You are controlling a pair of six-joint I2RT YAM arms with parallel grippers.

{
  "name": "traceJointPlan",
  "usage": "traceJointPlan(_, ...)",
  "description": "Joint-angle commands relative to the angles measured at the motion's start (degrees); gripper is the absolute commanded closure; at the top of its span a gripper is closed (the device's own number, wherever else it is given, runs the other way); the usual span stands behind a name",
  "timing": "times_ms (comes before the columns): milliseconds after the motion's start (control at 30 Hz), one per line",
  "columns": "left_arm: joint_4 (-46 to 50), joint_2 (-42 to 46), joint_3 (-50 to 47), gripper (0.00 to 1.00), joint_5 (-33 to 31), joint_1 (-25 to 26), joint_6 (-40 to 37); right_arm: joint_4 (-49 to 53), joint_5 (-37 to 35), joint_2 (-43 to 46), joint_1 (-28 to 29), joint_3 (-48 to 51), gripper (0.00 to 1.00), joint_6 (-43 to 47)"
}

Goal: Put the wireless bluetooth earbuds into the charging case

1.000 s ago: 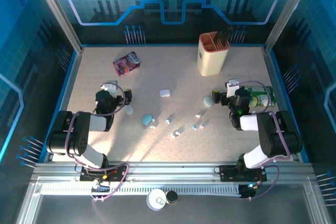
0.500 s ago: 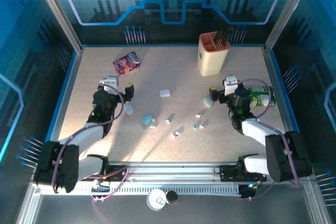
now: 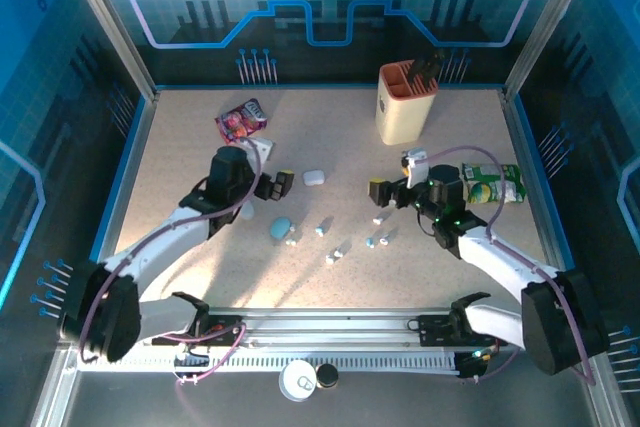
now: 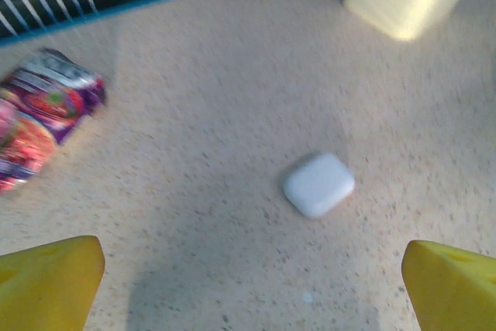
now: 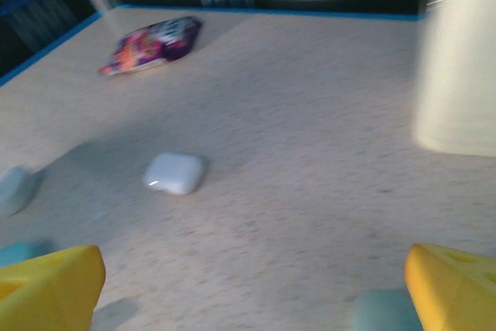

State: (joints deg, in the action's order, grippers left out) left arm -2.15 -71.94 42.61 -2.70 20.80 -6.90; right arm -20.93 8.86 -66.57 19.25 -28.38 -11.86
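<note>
On the speckled tabletop (image 3: 180,147), cream utensil caddy (image 3: 405,105) rear right, purple snack packet (image 3: 241,120) rear left, left gripper (image 3: 278,184) and right gripper (image 3: 388,187) both spread wide, empty, flanking the white charging case (image 3: 314,178), teal case (image 3: 281,228) nearer, tiny earbuds (image 3: 336,254) scattered loose in front.

The white-and-black left arm (image 3: 165,239) stretches from the lower left of the top view up toward centre-left. Its left hand (image 3: 277,185) points right with the fingers spread wide. The right arm (image 3: 505,259) rises from the lower right toward centre-right, and its right hand (image 3: 390,193) points left, spread just as wide. Both hands are empty. In each wrist view the yellow fingertips (image 4: 48,278) sit in the two bottom corners of the frame, far apart.
</note>
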Motion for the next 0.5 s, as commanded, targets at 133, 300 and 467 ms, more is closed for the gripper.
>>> traceJointPlan(133,19.55,-16.73,16.25,0.01,2.52,3.17,-15.14,-0.85,6.64,-3.91,7.56,1.25,0.00,-2.42)
traceJointPlan(300,33.72,-27.65,30.07,0.01,4.46,3.90,-23.64,-3.29,7.15,-3.86,8.60,3.37,0.00,-4.64)
traceJointPlan(467,48.59,-39.26,44.99,0.01,3.98,4.07,-29.64,-2.50,5.56,-1.43,8.83,4.79,0.00,-4.50)
